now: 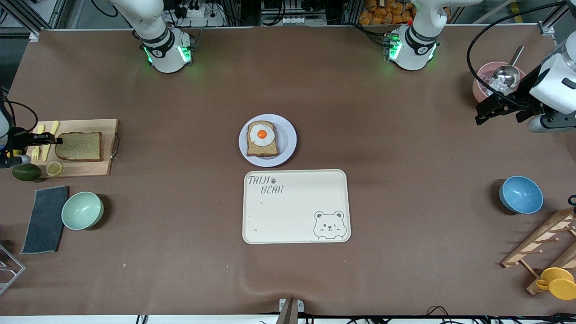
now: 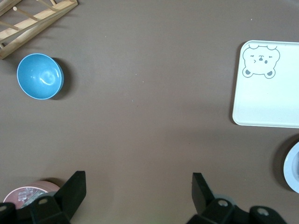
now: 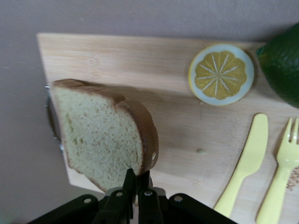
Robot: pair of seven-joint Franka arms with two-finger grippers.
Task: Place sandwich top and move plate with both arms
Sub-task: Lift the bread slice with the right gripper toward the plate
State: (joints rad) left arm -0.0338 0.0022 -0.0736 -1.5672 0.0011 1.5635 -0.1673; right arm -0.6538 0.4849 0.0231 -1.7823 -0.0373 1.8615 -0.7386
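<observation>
Cream tray (image 1: 296, 206) with a bear drawing: lies at the table's middle, toward the edge nearest the front camera.

Plate (image 1: 267, 140): round, pale lavender-white, on the table just farther from the camera than the tray, not touching it. Carries a bread slice topped with a fried egg (image 1: 262, 138).

Sandwich top (image 1: 79, 146): plain speckled tan slice with a darker crust, at the wooden cutting board (image 1: 74, 148) at the right arm's end of the table. The right wrist view shows it tilted, one edge raised off the board.

Right gripper (image 3: 138, 184): at the board's outer end, jaws pinched tight on the crust edge of the sandwich top.

Same board, also: yellow knife (image 3: 243, 165), yellow fork (image 3: 280, 172), lemon half (image 1: 54, 168). An avocado (image 1: 26, 172) rests at the board's corner.

Left gripper (image 2: 138, 193): waits in the air at the left arm's end of the table, over bare table beside a pink bowl (image 1: 495, 81), jaws spread wide, holding nothing.

Blue bowl (image 1: 520, 194): on the table toward the left arm's end, near a wooden rack (image 1: 540, 245).

Mint-green bowl (image 1: 82, 210): toward the right arm's end, beside a grey cloth (image 1: 45, 219).
</observation>
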